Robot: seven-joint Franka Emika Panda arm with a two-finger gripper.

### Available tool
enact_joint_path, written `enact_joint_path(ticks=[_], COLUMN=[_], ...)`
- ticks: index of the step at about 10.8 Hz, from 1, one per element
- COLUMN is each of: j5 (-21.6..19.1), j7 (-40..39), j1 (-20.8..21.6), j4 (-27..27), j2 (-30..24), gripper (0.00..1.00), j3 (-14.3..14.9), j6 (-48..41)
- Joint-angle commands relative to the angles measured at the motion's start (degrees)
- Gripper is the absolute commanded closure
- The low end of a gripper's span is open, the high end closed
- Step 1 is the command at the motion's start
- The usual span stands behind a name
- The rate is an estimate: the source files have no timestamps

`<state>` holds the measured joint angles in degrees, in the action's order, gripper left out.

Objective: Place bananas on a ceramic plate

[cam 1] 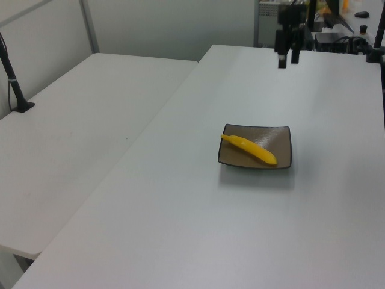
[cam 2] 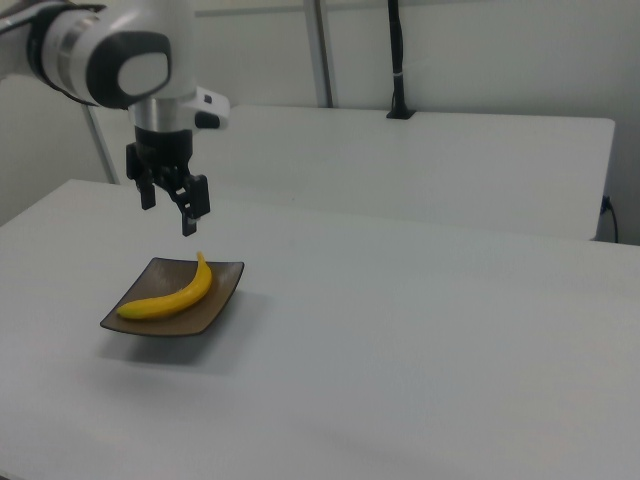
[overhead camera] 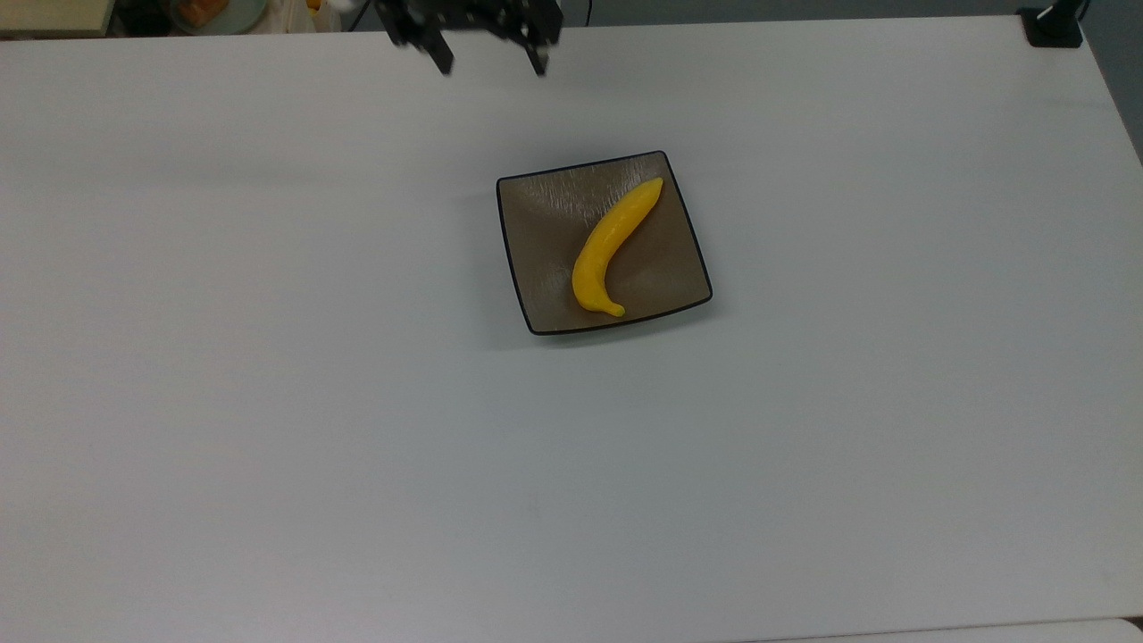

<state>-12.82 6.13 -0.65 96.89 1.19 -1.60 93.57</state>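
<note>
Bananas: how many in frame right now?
1. The banana lies diagonally across the square ceramic plate near the table's middle; nothing in the three views could hide another. The gripper hangs above, jaws open and empty.

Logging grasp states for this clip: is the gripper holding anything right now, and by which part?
Nothing is held. The gripper hangs open and empty above the table, while the banana lies free on the ceramic plate.
</note>
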Motion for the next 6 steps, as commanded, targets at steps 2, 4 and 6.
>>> enact_joint_path(ticks=[2, 4, 6], j5=[8.58, 12.11, 12.12], j7=[-1.29, -3.39, -9.7], j1=[4.85, 7.84, 9.78], j4=[0.31, 0.4, 0.58], j2=[-4.27, -3.92, -3.48], gripper=[0.0, 0.0, 0.0], j3=[4.49, 6.07, 7.66], j6=[-2.96, -1.29, 1.95])
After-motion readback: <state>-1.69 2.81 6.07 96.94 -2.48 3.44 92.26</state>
